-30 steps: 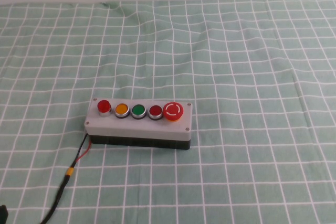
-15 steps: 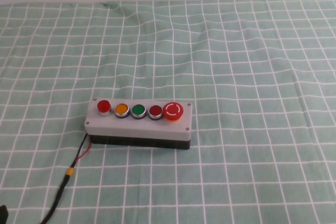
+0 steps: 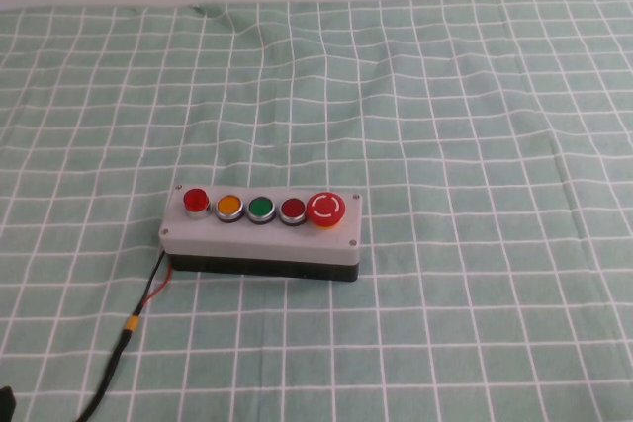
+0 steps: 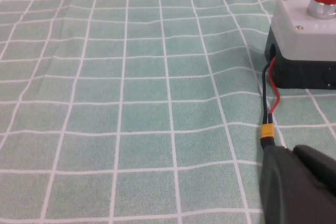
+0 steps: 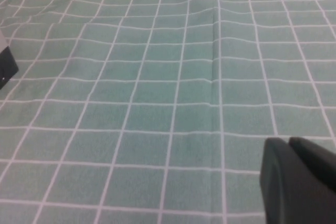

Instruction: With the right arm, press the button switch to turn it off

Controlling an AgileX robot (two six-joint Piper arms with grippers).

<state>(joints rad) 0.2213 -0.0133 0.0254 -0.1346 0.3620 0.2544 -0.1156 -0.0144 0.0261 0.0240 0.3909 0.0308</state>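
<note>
High view: only the left claw's tip visible, in the bottom-left corner, button switch (image 3: pixel 262 234) alone on the table (image 3: pixel 475 145). Right claw (image 5: pixel 302 182) low over bare cloth, only the switch's corner at the far edge of its view, well apart; left claw (image 4: pixel 302 182) just beside the trailing wire (image 4: pixel 269 103). Jaws closed on both. Risk: wrong button among five pressed, or box shoved sideways. Grey top, black base.

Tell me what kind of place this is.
Probably a robot test bench: a green checked cloth under a grey-topped, black-based button switch with wire. Dark left gripper and right gripper show in wrist views, the left also at the corner of the high view.
</note>
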